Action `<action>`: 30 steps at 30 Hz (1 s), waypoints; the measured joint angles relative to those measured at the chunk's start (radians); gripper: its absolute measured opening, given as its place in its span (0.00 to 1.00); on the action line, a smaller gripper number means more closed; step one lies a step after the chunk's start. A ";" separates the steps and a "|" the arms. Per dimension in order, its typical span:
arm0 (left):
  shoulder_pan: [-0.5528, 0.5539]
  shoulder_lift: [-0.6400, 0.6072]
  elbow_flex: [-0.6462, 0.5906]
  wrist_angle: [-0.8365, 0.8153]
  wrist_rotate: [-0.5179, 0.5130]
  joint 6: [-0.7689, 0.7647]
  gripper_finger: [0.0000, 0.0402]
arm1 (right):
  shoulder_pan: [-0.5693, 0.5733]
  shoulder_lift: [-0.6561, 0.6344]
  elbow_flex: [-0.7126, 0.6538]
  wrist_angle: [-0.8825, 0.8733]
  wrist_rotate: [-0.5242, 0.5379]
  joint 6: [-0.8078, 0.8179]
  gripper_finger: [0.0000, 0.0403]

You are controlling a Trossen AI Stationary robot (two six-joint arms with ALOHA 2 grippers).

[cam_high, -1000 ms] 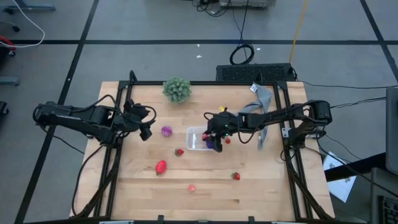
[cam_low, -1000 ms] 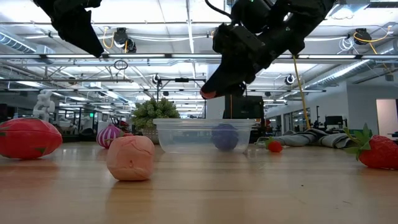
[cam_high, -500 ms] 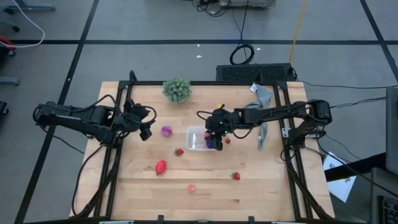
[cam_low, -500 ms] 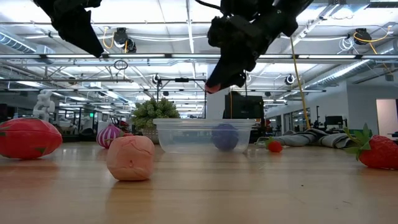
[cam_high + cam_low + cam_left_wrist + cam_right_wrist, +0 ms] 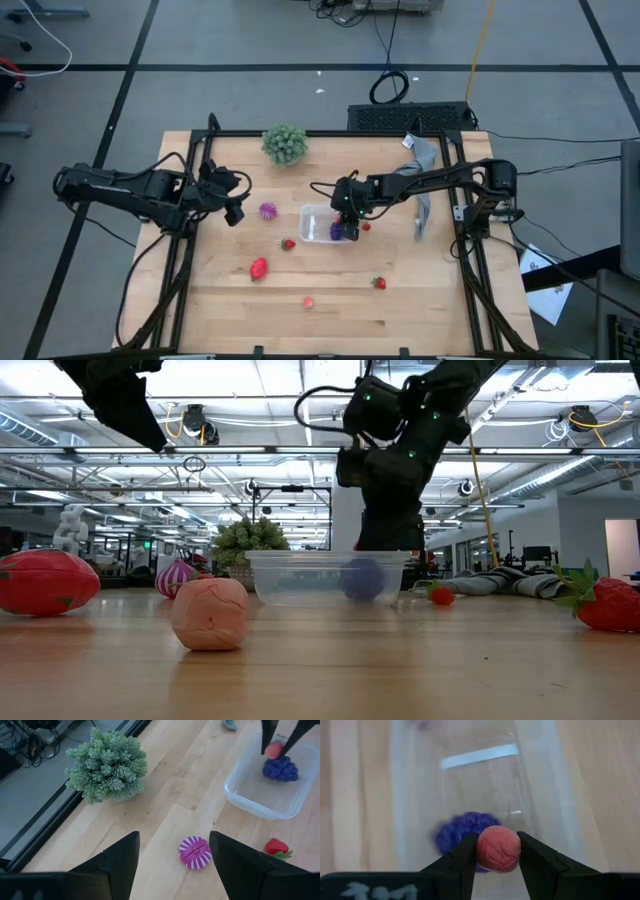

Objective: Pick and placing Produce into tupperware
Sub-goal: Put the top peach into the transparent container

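On the wooden table (image 5: pixel 330 300), closest to the low camera, sits a round pink fruit (image 5: pixel 209 614). From above it is the small pink piece (image 5: pixel 308 301) near the front edge. A bit to the side is a red strawberry (image 5: pixel 379 283) with green leaves. On the other side lies a bigger red fruit (image 5: pixel 259 267).

A little farther back is another small strawberry (image 5: pixel 288 243), just beside the tupperware (image 5: pixel 312 232). The tupperware is a clear plastic box in the middle of the table. A dark purple grape cluster (image 5: pixel 280 768) is inside it, at the end under the right arm.

The right gripper (image 5: pixel 349 218) hangs right over that end of the box. Its two fingers (image 5: pixel 462 860) squeeze a small round pink-red fruit (image 5: pixel 499 848). The fruit is held up above the grapes and is not in the box yet. A tiny red piece (image 5: pixel 366 226) lies on the table just outside the box, on the right arm's side.

The spiky magenta ball (image 5: pixel 195 853) with white stripes rests on the table between the box and the left arm. The left gripper (image 5: pixel 234 211) hangs close to it. Its fingers (image 5: pixel 114 861) are spread apart and hold nothing.

Farther back stands a green bushy plant (image 5: pixel 285 144). A grey cloth (image 5: pixel 421 160) lies near the back corner on the right arm's side.
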 joint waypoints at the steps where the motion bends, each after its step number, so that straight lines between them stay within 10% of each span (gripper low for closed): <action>1: 0.000 0.000 0.000 0.000 0.000 0.002 0.61 | -0.003 0.006 0.000 0.000 0.000 -0.001 0.31; 30: 0.000 0.000 0.000 0.000 0.000 0.006 0.61 | -0.006 0.029 0.014 -0.005 -0.010 -0.060 0.31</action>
